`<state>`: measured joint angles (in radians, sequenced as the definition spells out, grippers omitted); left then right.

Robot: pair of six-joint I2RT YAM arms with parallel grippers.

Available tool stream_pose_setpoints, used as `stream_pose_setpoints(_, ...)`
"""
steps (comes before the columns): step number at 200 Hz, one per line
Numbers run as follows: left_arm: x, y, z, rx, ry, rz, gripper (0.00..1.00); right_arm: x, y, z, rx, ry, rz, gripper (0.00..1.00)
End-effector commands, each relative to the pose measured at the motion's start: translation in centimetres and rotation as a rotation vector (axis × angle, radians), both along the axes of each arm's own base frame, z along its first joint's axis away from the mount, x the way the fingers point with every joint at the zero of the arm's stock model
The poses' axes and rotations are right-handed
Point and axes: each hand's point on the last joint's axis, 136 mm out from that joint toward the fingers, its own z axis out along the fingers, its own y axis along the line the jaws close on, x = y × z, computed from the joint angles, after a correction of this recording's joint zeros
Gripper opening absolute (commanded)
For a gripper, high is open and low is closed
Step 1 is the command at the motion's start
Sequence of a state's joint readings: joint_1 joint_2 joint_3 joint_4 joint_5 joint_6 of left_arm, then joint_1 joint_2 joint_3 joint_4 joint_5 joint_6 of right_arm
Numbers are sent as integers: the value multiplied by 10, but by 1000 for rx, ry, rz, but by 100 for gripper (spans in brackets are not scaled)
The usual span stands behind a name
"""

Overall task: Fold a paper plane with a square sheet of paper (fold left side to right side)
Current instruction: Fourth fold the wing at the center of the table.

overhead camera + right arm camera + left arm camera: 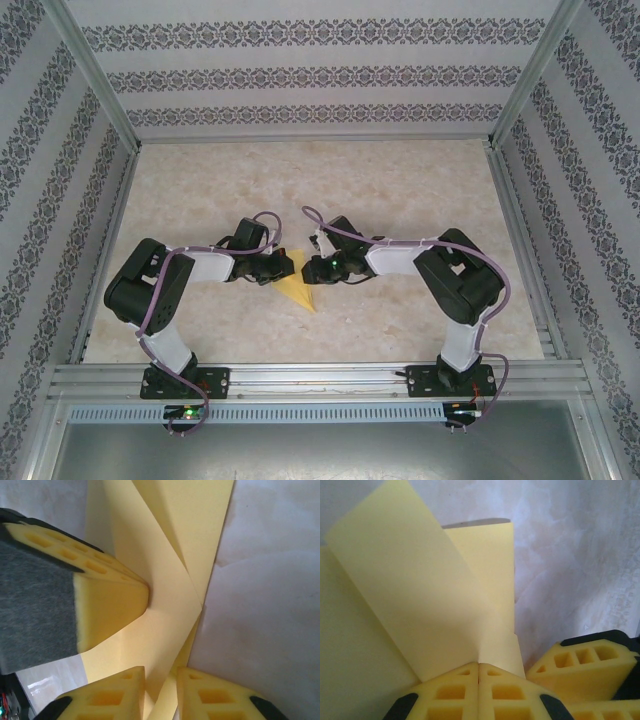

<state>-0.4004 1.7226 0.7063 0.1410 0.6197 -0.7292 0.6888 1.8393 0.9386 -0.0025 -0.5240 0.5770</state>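
The yellow sheet of paper (300, 290) lies mid-table, partly folded into a pointed shape with its tip toward the near edge. My left gripper (282, 266) is shut on a raised flap of the paper (420, 590), and its foam fingertips meet at the crease (479, 669). My right gripper (310, 268) faces it from the right. Its fingers stand a little apart (161, 680), and a folded edge of the paper (165, 605) runs through the gap. One left-gripper finger (110, 605) presses on the sheet just ahead of the right gripper.
The marbled tabletop (400, 190) is bare behind and to the sides of the arms. Patterned walls with metal frame posts (100, 90) enclose it. An aluminium rail (320, 378) carries both arm bases at the near edge.
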Motion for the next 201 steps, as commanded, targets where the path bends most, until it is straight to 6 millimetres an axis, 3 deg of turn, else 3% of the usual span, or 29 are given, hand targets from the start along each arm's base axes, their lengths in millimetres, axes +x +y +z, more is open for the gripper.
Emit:
stream_pose_setpoints(1, -22, 20, -38, 131, 88, 11, 0, 7, -6, 20, 9, -46, -27, 30)
stream_pose_setpoints(37, -22, 19, -37, 130, 87, 11, 0, 1, -17, 35, 24, -71, -43, 35)
stream_pose_setpoints(60, -21, 19, -37, 132, 86, 11, 0, -16, -12, 47, 100, -33, -22, 19)
stream_pose_setpoints(82, -22, 21, -36, 140, 85, 10, 0, -40, 4, 54, 185, 39, 34, 5)
stream_pose_setpoints(99, -22, 22, -37, 149, 86, 9, 0, -55, 16, 51, 210, 86, 68, 0)
stream_pose_setpoints(126, -21, 22, -37, 147, 84, 11, 0, -64, 27, 39, 214, 118, 78, 0)
stream_pose_setpoints(201, -21, 21, -36, 146, 83, 10, 0, -70, 19, 6, 146, 157, 52, 0)
